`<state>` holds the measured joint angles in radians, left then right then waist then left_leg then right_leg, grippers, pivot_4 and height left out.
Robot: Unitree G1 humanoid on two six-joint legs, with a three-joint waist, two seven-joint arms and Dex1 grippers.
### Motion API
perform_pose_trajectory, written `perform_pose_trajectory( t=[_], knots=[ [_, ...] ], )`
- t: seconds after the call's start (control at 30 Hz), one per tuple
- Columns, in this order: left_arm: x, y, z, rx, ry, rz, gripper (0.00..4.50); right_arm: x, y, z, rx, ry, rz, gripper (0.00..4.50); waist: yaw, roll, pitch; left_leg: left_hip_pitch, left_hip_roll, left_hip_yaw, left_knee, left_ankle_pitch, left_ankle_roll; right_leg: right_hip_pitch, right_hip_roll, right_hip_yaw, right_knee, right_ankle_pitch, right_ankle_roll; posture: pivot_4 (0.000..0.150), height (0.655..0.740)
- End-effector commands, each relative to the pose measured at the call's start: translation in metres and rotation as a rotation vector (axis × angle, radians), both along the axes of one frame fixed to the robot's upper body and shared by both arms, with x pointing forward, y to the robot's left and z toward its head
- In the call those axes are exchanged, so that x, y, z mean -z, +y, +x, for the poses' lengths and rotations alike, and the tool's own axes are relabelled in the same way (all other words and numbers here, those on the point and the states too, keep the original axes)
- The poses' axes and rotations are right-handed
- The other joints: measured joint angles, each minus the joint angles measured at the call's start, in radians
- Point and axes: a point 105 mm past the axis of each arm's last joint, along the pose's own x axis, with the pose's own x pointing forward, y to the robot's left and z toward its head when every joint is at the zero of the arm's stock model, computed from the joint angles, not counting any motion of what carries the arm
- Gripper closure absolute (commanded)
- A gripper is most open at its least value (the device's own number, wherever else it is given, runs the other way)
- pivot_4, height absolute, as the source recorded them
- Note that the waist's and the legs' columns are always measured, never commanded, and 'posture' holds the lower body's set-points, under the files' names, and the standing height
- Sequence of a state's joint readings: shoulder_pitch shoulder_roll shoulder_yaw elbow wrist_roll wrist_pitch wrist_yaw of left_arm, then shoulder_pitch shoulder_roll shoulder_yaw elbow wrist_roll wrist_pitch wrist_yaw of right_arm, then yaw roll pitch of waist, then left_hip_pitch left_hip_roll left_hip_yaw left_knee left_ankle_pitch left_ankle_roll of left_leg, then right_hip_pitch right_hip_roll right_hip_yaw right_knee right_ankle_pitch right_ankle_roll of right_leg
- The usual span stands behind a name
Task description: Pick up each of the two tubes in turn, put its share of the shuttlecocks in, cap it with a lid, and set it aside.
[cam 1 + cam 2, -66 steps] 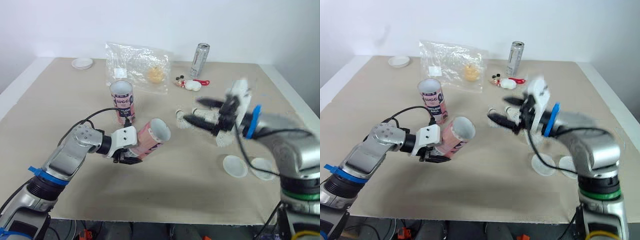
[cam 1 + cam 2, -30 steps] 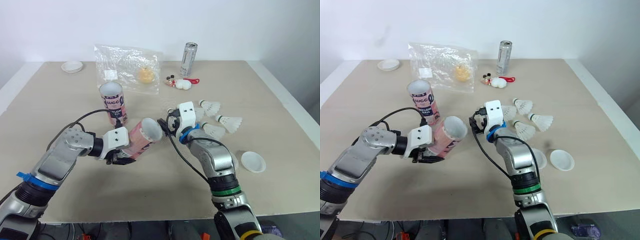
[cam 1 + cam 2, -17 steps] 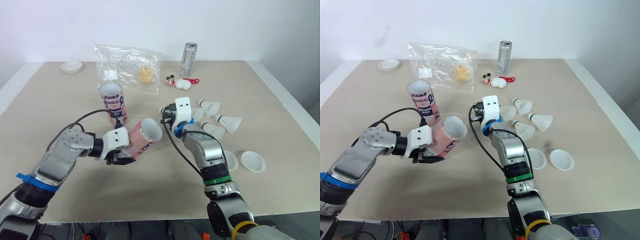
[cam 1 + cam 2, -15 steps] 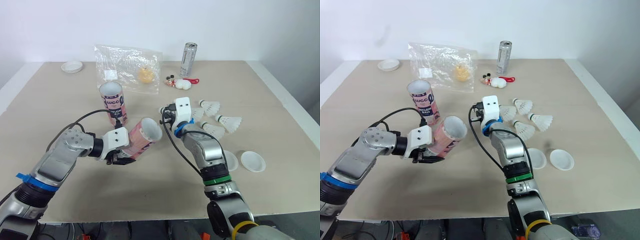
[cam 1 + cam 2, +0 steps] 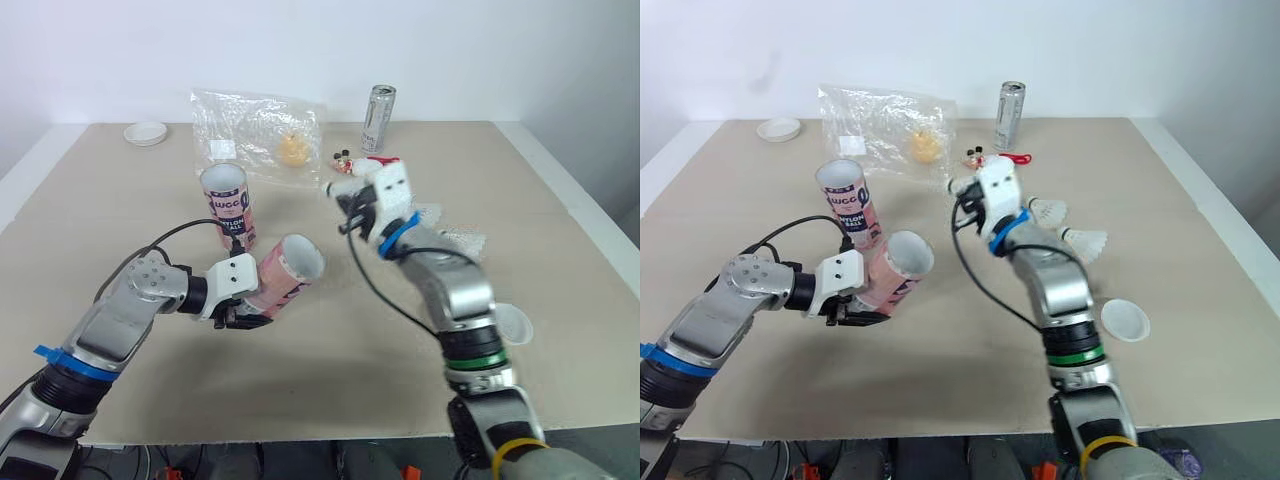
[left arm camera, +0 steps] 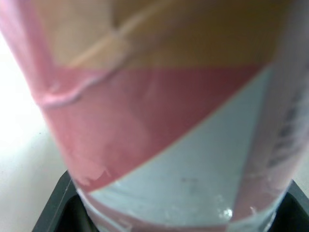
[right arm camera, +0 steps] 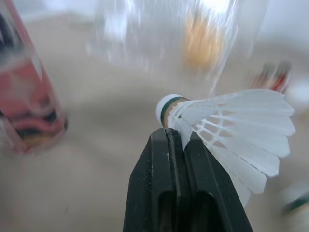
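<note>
My left gripper (image 5: 243,303) is shut on a pink tube (image 5: 285,272), held tilted with its open mouth facing up and right; in the left wrist view the tube (image 6: 164,121) sits between the black fingers. A second pink tube (image 5: 226,204) stands upright behind it. My right gripper (image 7: 176,140) is shut on the feather skirt of a white shuttlecock (image 7: 231,123), raised above the table behind and to the right of the held tube's mouth (image 5: 962,192). Two more shuttlecocks (image 5: 1046,210) (image 5: 1086,242) lie on the table to the right. A white lid (image 5: 1123,319) lies near the right arm.
At the back lie a clear plastic bag (image 5: 262,128) with a yellow item inside, a silver can (image 5: 377,104) and a small toy with a red cord (image 5: 990,158). A small white dish (image 5: 146,131) sits at the back left corner.
My right gripper shut on a shuttlecock from the cluster and lifted it up and back. The left arm and its tube stayed still.
</note>
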<state>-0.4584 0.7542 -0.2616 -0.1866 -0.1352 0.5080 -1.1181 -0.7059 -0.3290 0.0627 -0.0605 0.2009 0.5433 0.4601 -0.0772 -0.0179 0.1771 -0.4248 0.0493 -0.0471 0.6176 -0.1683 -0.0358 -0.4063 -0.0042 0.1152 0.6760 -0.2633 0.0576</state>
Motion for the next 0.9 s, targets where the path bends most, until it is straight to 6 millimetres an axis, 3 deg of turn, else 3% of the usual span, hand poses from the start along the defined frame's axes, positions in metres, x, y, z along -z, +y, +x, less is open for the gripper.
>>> perform_pose_trajectory(
  t=[0.03, 0.1, 0.2, 0.33, 0.53, 0.9],
  knots=[
    [0.014, 0.003, 0.001, -0.035, 0.063, 0.019, 1.75, -0.069, -0.013, -0.041, -0.242, -0.328, -0.161, 4.40, 0.003, 0.000, 0.001, 0.000, 0.000, 0.000, 0.000, 0.000, 0.000, 0.000, 0.000, 0.000, 0.000, 0.000, 0.000, 0.150, 0.7400],
    [0.013, 0.003, 0.003, -0.034, 0.065, 0.017, 1.75, -0.077, -0.017, -0.062, -0.382, -0.398, -0.289, 4.40, 0.005, 0.001, 0.001, 0.000, -0.001, 0.001, 0.000, 0.000, 0.000, 0.001, -0.001, 0.000, -0.001, -0.001, 0.001, 0.150, 0.7400],
    [0.013, 0.001, 0.004, -0.027, 0.070, 0.016, 1.75, -0.073, -0.014, -0.093, -0.593, -0.460, -0.467, 4.40, 0.004, 0.001, 0.001, 0.001, -0.001, 0.000, -0.001, 0.000, 0.000, 0.002, -0.001, 0.000, -0.002, -0.001, 0.001, 0.150, 0.7400],
    [0.012, -0.004, 0.005, -0.012, 0.067, 0.011, 1.75, -0.064, -0.001, -0.113, -0.735, -0.494, -0.555, 4.40, 0.005, 0.001, 0.001, 0.001, -0.001, 0.001, 0.000, 0.000, 0.000, 0.002, -0.002, 0.000, -0.002, -0.001, 0.001, 0.150, 0.7400],
    [0.007, -0.008, 0.006, -0.003, 0.058, 0.002, 1.75, -0.047, 0.010, -0.116, -0.803, -0.487, -0.604, 4.40, 0.013, 0.001, 0.001, 0.000, -0.003, 0.001, 0.001, 0.001, -0.001, 0.002, -0.004, 0.000, -0.004, 0.000, 0.002, 0.150, 0.7400],
    [0.006, -0.007, 0.001, -0.008, 0.050, 0.006, 1.75, -0.021, 0.007, -0.103, -0.824, -0.465, -0.666, 4.40, 0.028, 0.000, 0.001, -0.004, -0.002, 0.001, 0.000, 0.001, -0.001, 0.000, -0.004, 0.000, -0.007, 0.000, 0.002, 0.150, 0.7400]
  ],
)
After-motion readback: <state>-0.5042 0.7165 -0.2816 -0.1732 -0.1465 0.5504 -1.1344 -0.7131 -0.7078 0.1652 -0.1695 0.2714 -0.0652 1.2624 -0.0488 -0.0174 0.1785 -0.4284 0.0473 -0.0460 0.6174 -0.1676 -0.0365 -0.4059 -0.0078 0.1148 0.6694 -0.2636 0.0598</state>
